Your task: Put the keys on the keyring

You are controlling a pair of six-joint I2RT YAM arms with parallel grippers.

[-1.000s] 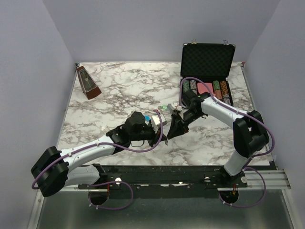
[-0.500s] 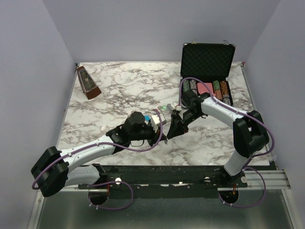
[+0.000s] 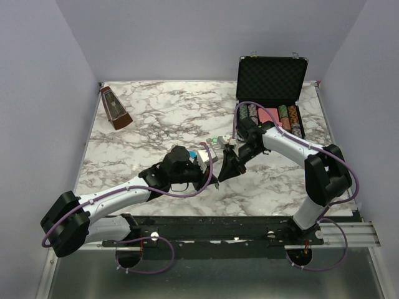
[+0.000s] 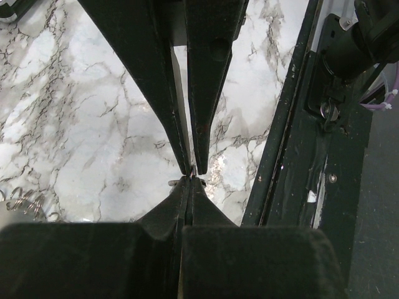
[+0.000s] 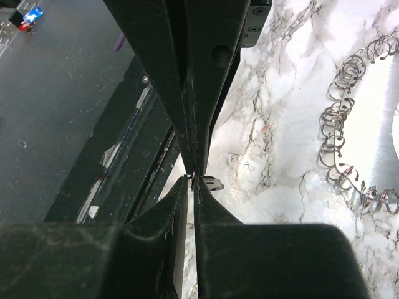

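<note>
Nothing has moved, so threading looks stalled: left gripper and right gripper jaws stay pinched on a small ring near the keyring.

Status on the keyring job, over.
Both shut: left gripper and right gripper each pinch a small metal bit. The keyring lies aside, ungripped. No obstruction seen at the tips.

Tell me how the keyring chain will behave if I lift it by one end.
Probably floppy: the keyring looks like many loose links lying in a wavy line. It would likely drape, not hold shape. Thin wire suggests light weight.
</note>
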